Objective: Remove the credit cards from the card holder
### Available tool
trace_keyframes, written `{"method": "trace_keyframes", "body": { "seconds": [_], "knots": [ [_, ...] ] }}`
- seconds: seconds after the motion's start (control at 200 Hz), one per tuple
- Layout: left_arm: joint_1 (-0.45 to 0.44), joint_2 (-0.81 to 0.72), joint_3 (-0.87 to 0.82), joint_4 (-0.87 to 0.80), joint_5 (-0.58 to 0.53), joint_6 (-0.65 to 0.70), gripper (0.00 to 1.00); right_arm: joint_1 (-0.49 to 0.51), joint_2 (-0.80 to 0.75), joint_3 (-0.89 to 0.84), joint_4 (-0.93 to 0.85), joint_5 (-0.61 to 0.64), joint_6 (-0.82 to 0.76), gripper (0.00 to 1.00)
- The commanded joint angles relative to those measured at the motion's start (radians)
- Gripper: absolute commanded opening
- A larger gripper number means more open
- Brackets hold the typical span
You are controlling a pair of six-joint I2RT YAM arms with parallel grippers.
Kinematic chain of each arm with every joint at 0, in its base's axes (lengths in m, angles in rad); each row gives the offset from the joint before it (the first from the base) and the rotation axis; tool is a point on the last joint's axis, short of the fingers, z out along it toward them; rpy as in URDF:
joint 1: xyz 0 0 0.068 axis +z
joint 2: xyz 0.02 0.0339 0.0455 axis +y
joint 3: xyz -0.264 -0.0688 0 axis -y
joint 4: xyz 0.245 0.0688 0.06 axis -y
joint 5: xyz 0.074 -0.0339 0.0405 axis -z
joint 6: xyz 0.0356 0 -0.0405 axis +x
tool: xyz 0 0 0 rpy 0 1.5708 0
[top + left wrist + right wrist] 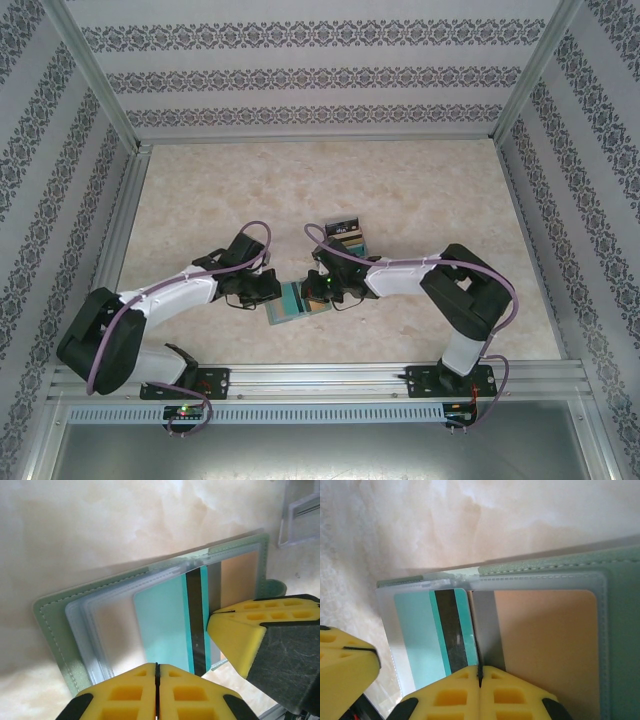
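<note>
Nearest the table's (pixel 400 190) near edge, about midway between its left and right edges, the card holder (pixel 55 625) lies opened flat with both pincers at it.

Left pincer (pixel 157 690): fingers nearly together with a slight gap, opening, set at the holder's edge over the clear sleeves (pixel 105 630) and the end of the teal card (pixel 162 625). Whether anything is nipped between the pads cannot be told.

Right pincer (pixel 480 690): fingers likewise nearly together, tips on the line where the teal card's striped edge meets the holder's centre crease. Whether the card edge is caught between them cannot be told. The two pincers stand close beside each other at the holder.

Teal card: lying on the sleeves of one panel, black stripe running along the edge nearest the crease, largely exposed.

Tan card (pixel 545 645): seated behind the clear window of the other panel, within the stitched green-grey border.

Farther from the near edge, just beyond the right pincer and toward the table's middle, a small pile of cards (pixel 348 238) rests on the table, apart from the holder, a black card with white marks uppermost
</note>
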Motion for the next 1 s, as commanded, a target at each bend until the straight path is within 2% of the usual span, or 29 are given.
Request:
{"method": "trace_keyframes", "body": {
  "seconds": [0.0,0.215,0.395,0.435,0.47,0.52,0.609,0.829,0.929,0.999],
  "knots": [
    [-0.007,-0.004,-0.024,-0.028,-0.015,0.02,0.1,0.009,-0.047,0.001,-0.064,0.065,-0.017,0.0],
    [-0.007,0.078,-0.037,0.038,0.026,0.011,0.1,0.02,-0.053,0.012,-0.088,0.069,-0.026,0.0],
    [-0.01,0.104,-0.032,0.0,-0.001,0.028,0.09,0.021,-0.055,0.011,-0.104,0.088,-0.031,0.0],
    [-0.009,0.109,-0.027,-0.016,-0.011,0.032,0.09,0.021,-0.053,0.012,-0.104,0.089,-0.03,0.15],
    [-0.01,0.112,-0.026,-0.025,-0.015,0.037,0.08,0.019,-0.048,0.011,-0.097,0.085,-0.031,0.21],
    [-0.008,0.116,-0.023,-0.033,-0.021,0.04,0.08,0.017,-0.038,0.011,-0.079,0.068,-0.03,0.26],
    [-0.008,0.123,-0.019,-0.046,-0.027,0.046,0.07,0.017,-0.019,0.019,-0.069,0.053,-0.028,0.28],
    [-0.012,0.126,-0.016,-0.05,-0.029,0.049,0.07,0.017,0.002,0.029,-0.053,0.035,-0.026,0.27],
    [-0.013,0.125,-0.015,-0.049,-0.029,0.049,0.07,0.016,0.002,0.026,-0.049,0.033,-0.025,0.19],
    [-0.013,0.124,-0.015,-0.052,-0.032,0.048,0.07,0.015,-0.003,0.02,-0.05,0.037,-0.023,0.09]
  ]
}}
